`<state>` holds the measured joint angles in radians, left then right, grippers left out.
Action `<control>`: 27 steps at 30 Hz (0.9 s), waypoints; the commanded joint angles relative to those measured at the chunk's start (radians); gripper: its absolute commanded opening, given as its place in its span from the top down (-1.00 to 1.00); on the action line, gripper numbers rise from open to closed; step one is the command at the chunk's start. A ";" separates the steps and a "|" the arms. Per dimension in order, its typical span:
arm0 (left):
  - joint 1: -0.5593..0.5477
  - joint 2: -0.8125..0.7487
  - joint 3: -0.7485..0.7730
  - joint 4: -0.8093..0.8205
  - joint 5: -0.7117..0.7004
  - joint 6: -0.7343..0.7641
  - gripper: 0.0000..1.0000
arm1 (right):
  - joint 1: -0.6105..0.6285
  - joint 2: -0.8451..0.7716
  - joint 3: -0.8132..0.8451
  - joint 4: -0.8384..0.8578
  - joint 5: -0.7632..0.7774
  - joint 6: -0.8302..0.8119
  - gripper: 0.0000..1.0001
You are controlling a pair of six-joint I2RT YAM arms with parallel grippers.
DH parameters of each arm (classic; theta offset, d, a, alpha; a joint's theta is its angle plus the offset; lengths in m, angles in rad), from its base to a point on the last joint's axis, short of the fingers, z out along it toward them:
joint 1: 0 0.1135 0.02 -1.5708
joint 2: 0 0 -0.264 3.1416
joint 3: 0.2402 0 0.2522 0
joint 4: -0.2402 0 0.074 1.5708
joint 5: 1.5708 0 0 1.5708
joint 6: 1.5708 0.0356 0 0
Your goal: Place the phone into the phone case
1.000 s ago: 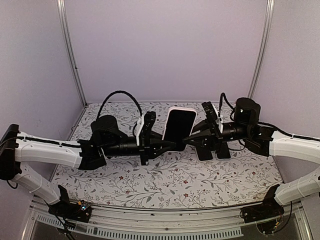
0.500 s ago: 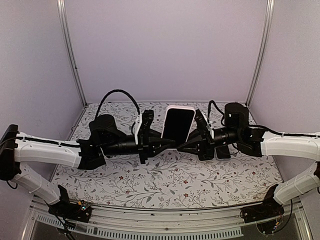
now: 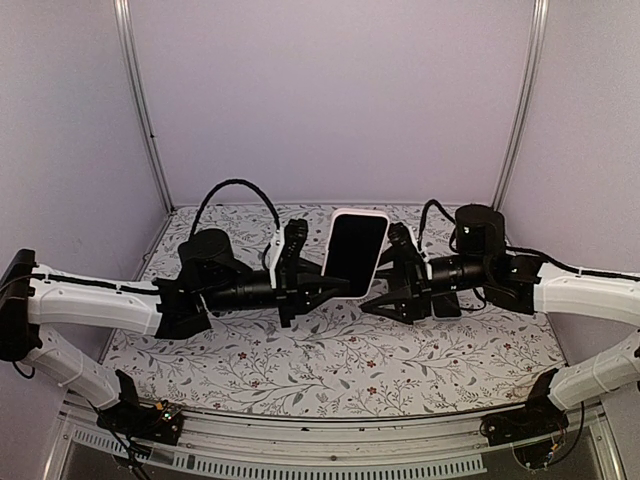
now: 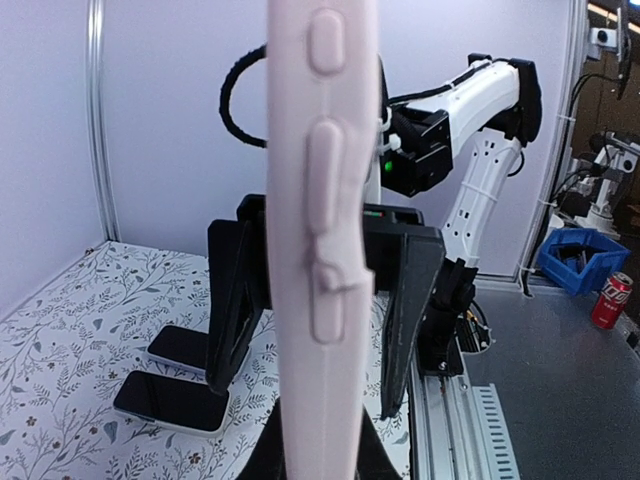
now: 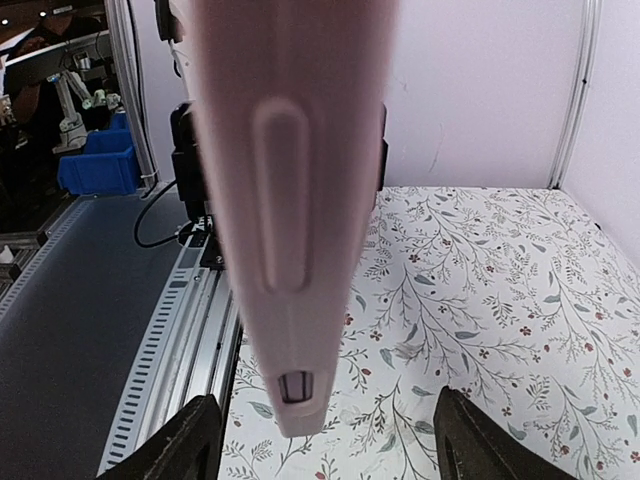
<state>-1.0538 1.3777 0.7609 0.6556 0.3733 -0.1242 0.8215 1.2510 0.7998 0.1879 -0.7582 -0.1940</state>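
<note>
The phone (image 3: pixel 355 250), black screen toward the camera, sits inside the white-rimmed phone case (image 3: pixel 337 218) and is held upright above the table. My left gripper (image 3: pixel 343 289) is shut on the case's lower left edge. In the left wrist view the pale pink side of the case (image 4: pixel 320 250) with its buttons fills the middle. My right gripper (image 3: pixel 388 276) stands open on the case's right side, its fingers (image 4: pixel 405 310) spread clear of the case. The right wrist view shows the case's other edge (image 5: pixel 290 200) between the wide-apart fingertips (image 5: pixel 185 440).
Two more dark phones (image 4: pixel 170 400) (image 4: pixel 185 345) lie flat on the floral table (image 3: pixel 330 370) under the right arm. Purple walls close the back and sides. A metal rail (image 5: pixel 170 340) runs along the near edge.
My right gripper, shut on the case's right edge a second ago, has opened and let go. The case with the phone stays upright in my left gripper.
</note>
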 commanded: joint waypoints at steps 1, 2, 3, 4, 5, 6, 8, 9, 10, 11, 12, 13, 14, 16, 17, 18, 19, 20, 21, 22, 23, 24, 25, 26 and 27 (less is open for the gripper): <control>-0.006 -0.045 0.005 0.028 0.004 0.014 1.00 | -0.008 -0.081 0.074 -0.126 0.041 -0.082 -0.52; -0.006 -0.044 0.004 0.025 0.001 0.017 1.00 | -0.008 -0.088 0.086 -0.128 0.032 -0.085 -0.52; -0.006 -0.042 0.003 0.023 -0.001 0.018 1.00 | -0.008 -0.092 0.097 -0.117 0.016 -0.082 -0.51; -0.006 -0.039 0.003 0.022 -0.003 0.018 1.00 | -0.009 -0.091 0.105 -0.102 -0.003 -0.071 -0.49; -0.006 -0.038 0.003 0.021 -0.002 0.018 1.00 | -0.009 -0.089 0.111 -0.080 -0.020 -0.061 -0.47; -0.006 -0.036 0.003 0.022 0.001 0.018 1.00 | -0.008 -0.084 0.115 -0.052 -0.034 -0.036 -0.41; -0.006 -0.034 0.002 0.024 0.000 0.018 1.00 | -0.008 -0.069 0.116 0.012 -0.050 0.011 -0.16; -0.006 -0.034 0.002 0.024 0.000 0.017 1.00 | -0.009 -0.065 0.115 0.039 -0.057 0.043 0.10; -0.007 -0.034 0.002 0.024 0.002 0.016 1.00 | -0.009 -0.059 0.113 0.061 -0.066 0.059 0.34; -0.007 -0.035 0.001 0.024 0.004 0.016 1.00 | -0.009 -0.054 0.114 0.072 -0.073 0.073 0.66; -0.006 -0.037 0.000 0.023 0.004 0.018 1.00 | -0.008 -0.052 0.114 0.074 -0.079 0.077 0.88; -0.006 -0.039 -0.002 0.023 0.004 0.018 1.00 | -0.008 -0.050 0.113 0.073 -0.079 0.077 1.00; -0.006 -0.042 -0.004 0.022 0.004 0.019 1.00 | -0.008 -0.051 0.109 0.072 -0.079 0.075 1.00; -0.006 -0.050 -0.009 0.018 0.005 0.028 1.00 | -0.008 -0.061 0.098 0.067 -0.077 0.068 1.00; -0.006 -0.057 -0.008 0.008 0.005 0.035 0.84 | -0.008 -0.063 0.093 0.062 -0.077 0.066 1.00; -0.006 -0.067 -0.004 -0.018 0.005 0.050 0.45 | -0.008 -0.067 0.088 0.056 -0.079 0.060 1.00; -0.006 -0.082 0.001 -0.042 0.000 0.068 0.06 | -0.008 -0.069 0.084 0.051 -0.081 0.050 1.00; -0.006 -0.098 0.007 -0.064 -0.012 0.087 -0.20 | -0.008 -0.071 0.081 0.047 -0.088 0.045 1.00; -0.006 -0.117 0.012 -0.076 -0.034 0.103 -0.41 | -0.008 -0.071 0.079 0.041 -0.098 0.039 1.00; -0.006 -0.133 0.015 -0.082 -0.060 0.118 -0.51 | -0.008 -0.069 0.081 0.036 -0.109 0.036 1.00; -0.006 -0.146 0.019 -0.085 -0.076 0.123 -0.55 | -0.008 -0.066 0.082 0.031 -0.118 0.033 1.00; -0.006 -0.155 0.028 -0.090 -0.085 0.147 -0.57 | -0.008 -0.063 0.085 0.028 -0.123 0.032 1.00; -0.006 -0.155 0.039 -0.097 -0.086 0.157 -0.57 | -0.008 -0.056 0.087 0.024 -0.127 0.031 1.00; -0.006 -0.151 0.055 -0.109 -0.086 0.162 -0.56 | -0.009 -0.052 0.090 0.020 -0.130 0.031 1.00; -0.006 -0.140 0.072 -0.126 -0.087 0.163 -0.47 | -0.009 -0.048 0.093 0.017 -0.131 0.030 1.00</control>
<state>-1.0557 1.2369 0.7708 0.5762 0.3237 -0.0154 0.8112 1.1965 0.8768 0.1764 -0.8513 -0.1486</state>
